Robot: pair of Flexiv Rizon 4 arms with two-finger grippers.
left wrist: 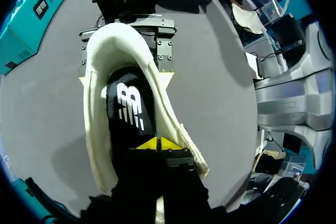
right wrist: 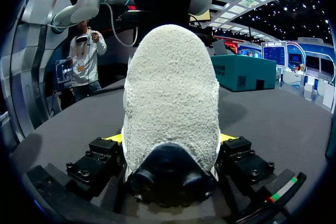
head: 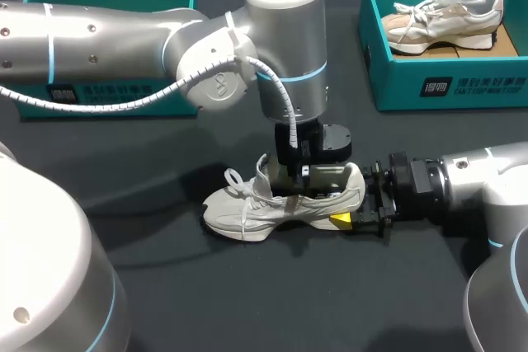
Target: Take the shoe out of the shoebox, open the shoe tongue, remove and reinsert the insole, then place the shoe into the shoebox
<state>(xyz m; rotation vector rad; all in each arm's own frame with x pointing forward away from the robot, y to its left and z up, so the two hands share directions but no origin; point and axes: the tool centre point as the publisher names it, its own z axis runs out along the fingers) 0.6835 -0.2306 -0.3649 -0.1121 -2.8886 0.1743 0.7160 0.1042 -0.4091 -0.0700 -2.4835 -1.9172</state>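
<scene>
Pinching shoe point(head: 247, 208) heel, right gripper point(right wrist: 170, 139), left gripper point(left wrist: 157, 143) inside (covering insole point(left wrist: 126, 106)), shoebox point(head: 450, 92) behind

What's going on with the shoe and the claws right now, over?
Right claw shut on shoe heel. Left claw shut, tips inside shoe at insole. Shoe on table. Nothing blocking.

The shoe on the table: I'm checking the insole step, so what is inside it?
Inside the off-white sneaker lies a black insole with a white logo, with the left gripper down in the opening. The toe end is clear of that gripper.
</scene>
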